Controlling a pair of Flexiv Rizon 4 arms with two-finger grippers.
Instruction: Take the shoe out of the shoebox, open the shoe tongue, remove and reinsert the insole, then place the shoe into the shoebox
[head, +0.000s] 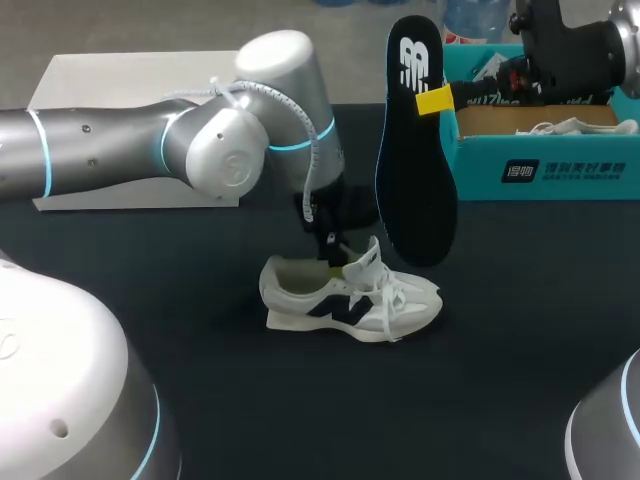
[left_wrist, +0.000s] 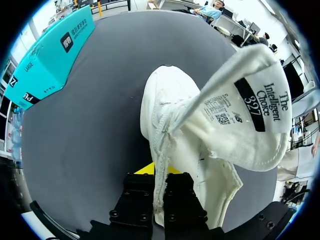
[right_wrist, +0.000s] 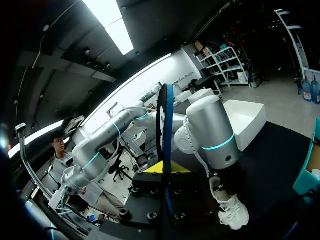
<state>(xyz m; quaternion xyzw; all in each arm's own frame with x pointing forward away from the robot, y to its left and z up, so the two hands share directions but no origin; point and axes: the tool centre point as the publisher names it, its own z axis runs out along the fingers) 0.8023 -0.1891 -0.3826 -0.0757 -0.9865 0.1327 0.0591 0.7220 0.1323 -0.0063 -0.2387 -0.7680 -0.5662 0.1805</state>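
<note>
A white sneaker (head: 350, 300) lies on its sole on the black table, toe to the right. My left gripper (head: 328, 240) stands over its middle. In the left wrist view that gripper (left_wrist: 159, 192) is shut on the thin edge of the shoe's collar (left_wrist: 161, 150), and the tongue (left_wrist: 245, 110) is folded up and back, label showing. My right gripper (head: 435, 100) holds the black insole (head: 415, 170) upright in the air above and right of the shoe. The right wrist view shows the insole (right_wrist: 165, 130) edge-on between its shut fingers (right_wrist: 165, 172), the shoe (right_wrist: 230, 207) below.
The teal shoebox (head: 540, 165) stands open at the back right, with a white shoe inside; it is also in the left wrist view as the teal shoebox (left_wrist: 47, 60). A white lid (head: 120, 80) lies at the back left behind my left arm (head: 230, 150).
</note>
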